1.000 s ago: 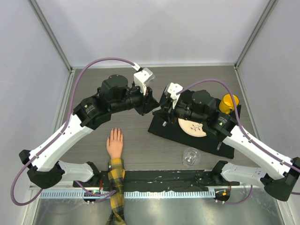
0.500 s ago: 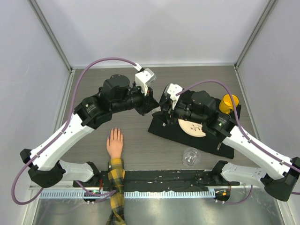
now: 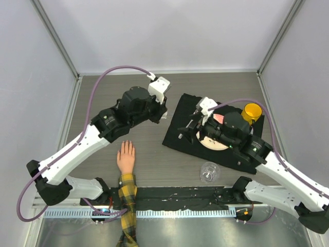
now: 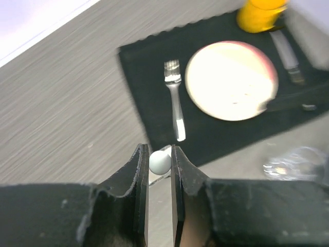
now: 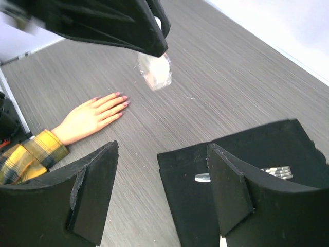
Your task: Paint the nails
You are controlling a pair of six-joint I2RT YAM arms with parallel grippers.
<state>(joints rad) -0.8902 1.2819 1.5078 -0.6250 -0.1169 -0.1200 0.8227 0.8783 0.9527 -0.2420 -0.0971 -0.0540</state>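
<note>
The peach fake hand [image 3: 125, 157] lies palm down on the table, its yellow-and-black plaid sleeve [image 3: 127, 203] running toward the near edge. Its nails [image 5: 122, 102] look pinkish in the right wrist view. My left gripper [image 3: 163, 114] hovers beyond the fingertips, shut on a small clear bottle [image 5: 154, 72] whose round white top [image 4: 160, 162] sits between the jaw tips of the left gripper [image 4: 159, 152]. My right gripper [image 5: 162, 154] stands open and empty above the left edge of the black mat [image 5: 231, 175]. In the top view the right gripper [image 3: 186, 129] is to the right of the left one.
The black mat [image 3: 177, 135] carries a pale plate [image 3: 209, 141], a fork [image 4: 176, 105] and a yellow cup [image 3: 251, 111]. A clear glass [image 3: 209, 172] stands on the table in front of the mat. Grey walls close in three sides.
The right gripper has opened and drawn back to the right, away from the left gripper. The left gripper, still shut on the bottle, shifted slightly.
</note>
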